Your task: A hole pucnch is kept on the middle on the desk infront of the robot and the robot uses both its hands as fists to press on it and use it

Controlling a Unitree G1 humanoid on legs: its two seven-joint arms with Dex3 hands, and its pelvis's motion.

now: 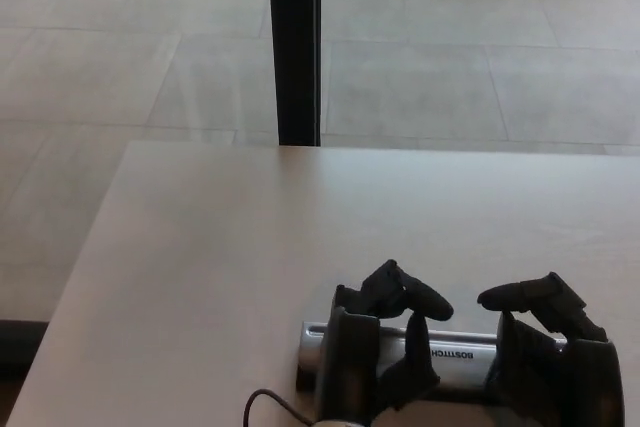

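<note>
A silver and black hole punch (452,357) lies across the near edge of the desk (250,237), at the bottom of the head view. Its long bar carries a small brand label. My left hand (380,347) rests on the bar's left part, fingers curled into a fist. My right hand (550,347) sits on the bar's right end, also curled, with one finger sticking forward. Both hands hide much of the punch; only its left end and middle show.
A black vertical post (295,45) stands just beyond the desk's far edge. Pale tiled floor (450,57) lies behind. A thin black cable (275,405) loops at the bottom near my left wrist. The desk's left edge runs diagonally.
</note>
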